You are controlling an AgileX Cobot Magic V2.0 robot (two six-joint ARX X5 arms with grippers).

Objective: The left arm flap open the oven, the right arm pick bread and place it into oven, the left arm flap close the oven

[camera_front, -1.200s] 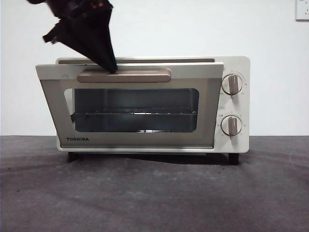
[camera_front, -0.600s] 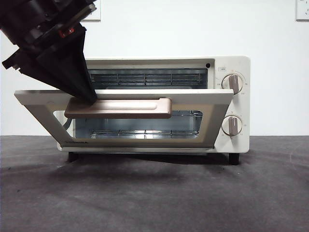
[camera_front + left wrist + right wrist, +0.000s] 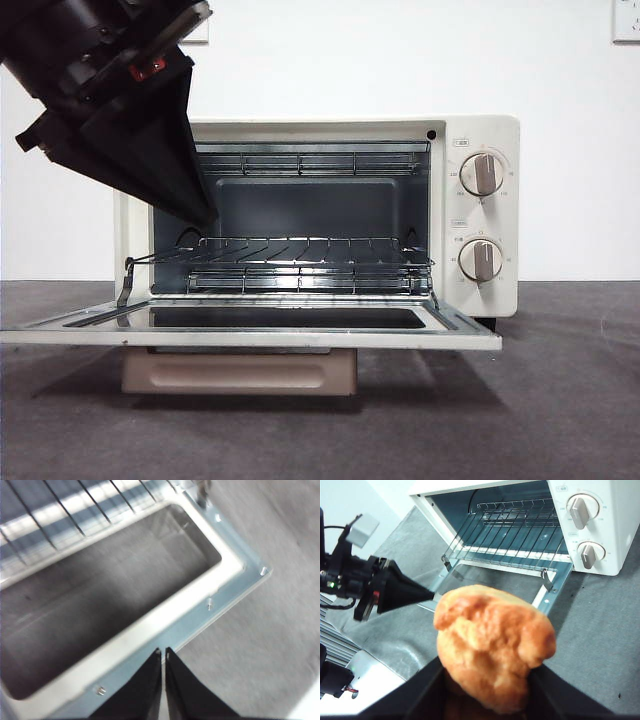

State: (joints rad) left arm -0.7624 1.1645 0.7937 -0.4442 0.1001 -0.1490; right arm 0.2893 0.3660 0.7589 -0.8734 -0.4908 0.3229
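Note:
The cream-white oven stands with its door dropped flat open, the beige handle hanging under it and the wire rack bare. My left gripper is shut and empty, hovering above the door's left part, apart from it. In the left wrist view its tips are over the door's rim. My right gripper is shut on the golden lumpy bread, held in the air in front of the open oven. The left gripper also shows in the right wrist view.
The oven stands on a grey cloth-covered table against a white wall. Two beige knobs are on its right side. In the right wrist view the table's edge and the left arm's body lie to one side.
The oven door has swung from nearly shut down to flat open. My left gripper has come off the handle and now sits above the open door.

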